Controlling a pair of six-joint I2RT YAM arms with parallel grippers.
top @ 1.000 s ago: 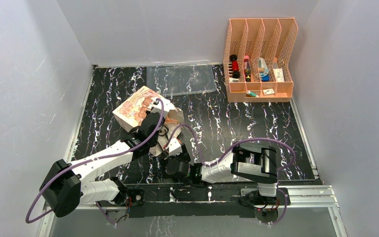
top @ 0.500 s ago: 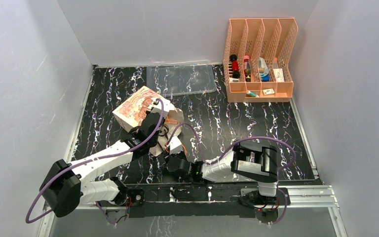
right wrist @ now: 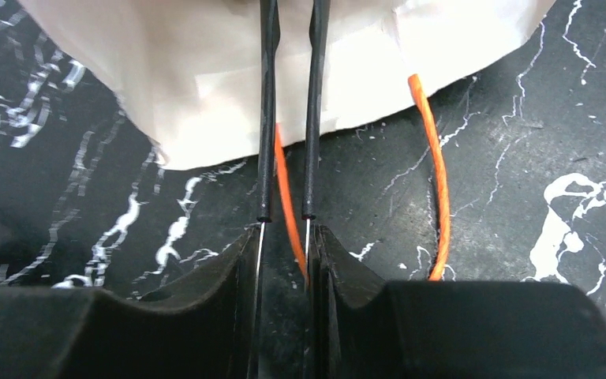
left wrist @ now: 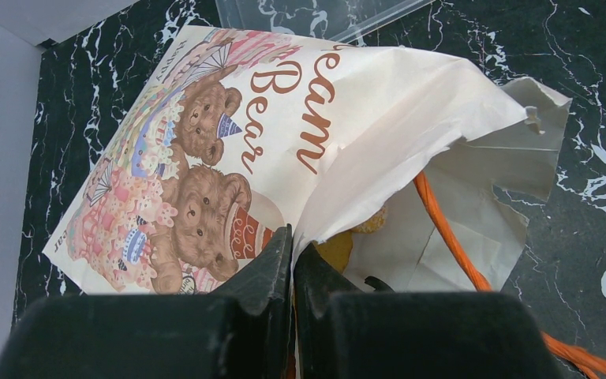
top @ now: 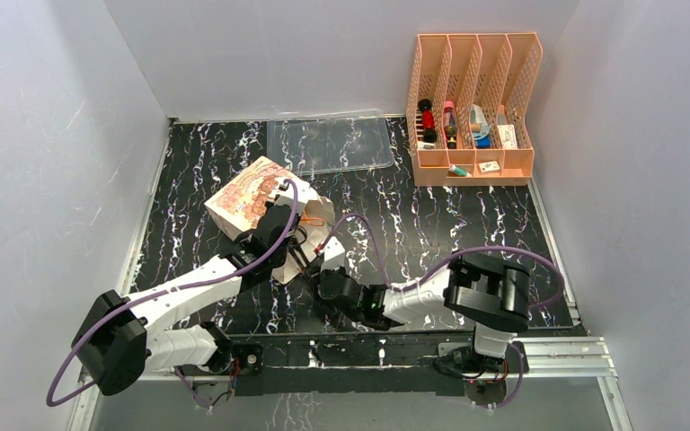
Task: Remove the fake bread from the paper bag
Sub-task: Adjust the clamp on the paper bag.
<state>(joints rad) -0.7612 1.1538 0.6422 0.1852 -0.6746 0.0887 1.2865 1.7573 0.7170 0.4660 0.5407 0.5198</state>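
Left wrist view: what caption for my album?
Left gripper pinches the rim of the cream teddy-bear paper bag; golden-brown toy bread peeks inside.

Right pincer (right wrist: 290,118) holding tongs over orange cord (right wrist: 287,197), paper bag (right wrist: 166,71) edge

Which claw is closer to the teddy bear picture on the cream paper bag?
Left. The left gripper pinches the cream paper bag beside the picture; the right gripper holds tongs over an orange cord handle at its mouth.
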